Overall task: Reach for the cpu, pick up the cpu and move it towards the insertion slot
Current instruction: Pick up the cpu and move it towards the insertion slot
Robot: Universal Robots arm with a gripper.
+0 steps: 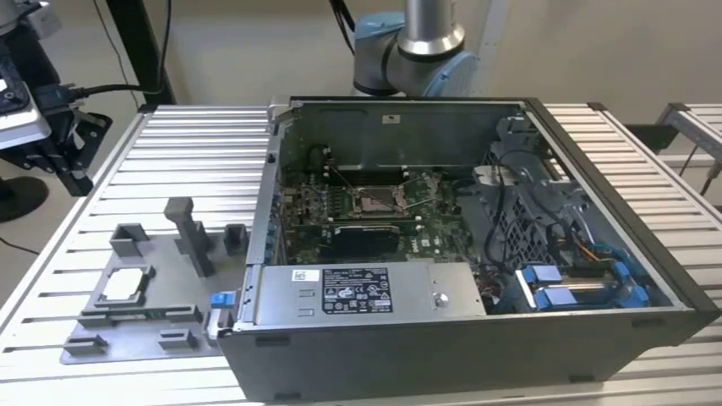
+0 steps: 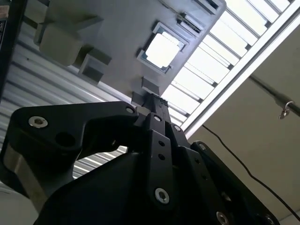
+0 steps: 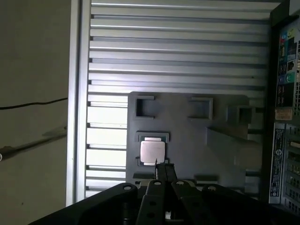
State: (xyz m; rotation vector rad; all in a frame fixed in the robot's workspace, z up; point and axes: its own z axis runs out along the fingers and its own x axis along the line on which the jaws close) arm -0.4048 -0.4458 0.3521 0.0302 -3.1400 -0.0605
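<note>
In the first wrist view the black end effector (image 3: pixel 162 168), closed on nothing, hangs above the grey fixture plate (image 3: pixel 187 140), apart from the cpu (image 3: pixel 153 151), which lies flat in a square nest on that plate. In the exterior view the plate rests on the ribbed worktop (image 1: pixel 203 144), just beside the open computer case (image 1: pixel 451 347) on the exterior view's left. Farther in, the insertion slot (image 1: pixel 373 200) sits on the green board within the case.

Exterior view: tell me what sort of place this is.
Probably a robotics lab bench for computer assembly: an open computer case on a slatted metal table, a grey fixture plate beside it holds the cpu, and a robot arm stands behind.
</note>
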